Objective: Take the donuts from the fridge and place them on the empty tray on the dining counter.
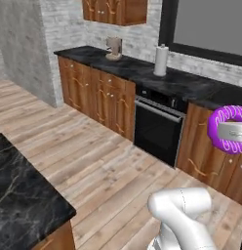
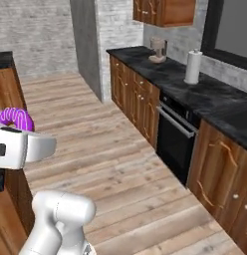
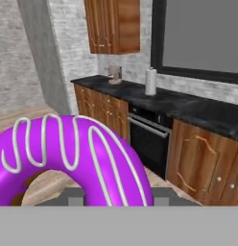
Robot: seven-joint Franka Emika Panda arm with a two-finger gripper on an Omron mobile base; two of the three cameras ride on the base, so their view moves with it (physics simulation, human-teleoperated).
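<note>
A purple-iced donut (image 1: pixel 221 128) with white icing stripes hangs in the air at the right edge of the left base view, and my gripper (image 1: pixel 233 132) is shut on it. From the right base, the same donut (image 2: pixel 15 119) peeks above my white hand at the far left. It looms large in the hand view, where the donut (image 3: pixel 68 149) sits between my gripper's fingers. A corner of the black marble dining counter (image 1: pixel 23 195) lies at the lower left, well apart from the donut. The fridge and the empty tray are out of view.
Along the far wall runs a black-topped counter (image 1: pixel 142 73) over brown cabinets, with a black oven (image 1: pixel 157 128) built in. A coffee machine (image 1: pixel 113 49) and a paper towel roll (image 1: pixel 161 60) stand on it. Wooden floor (image 1: pixel 93 156) lies between the two counters.
</note>
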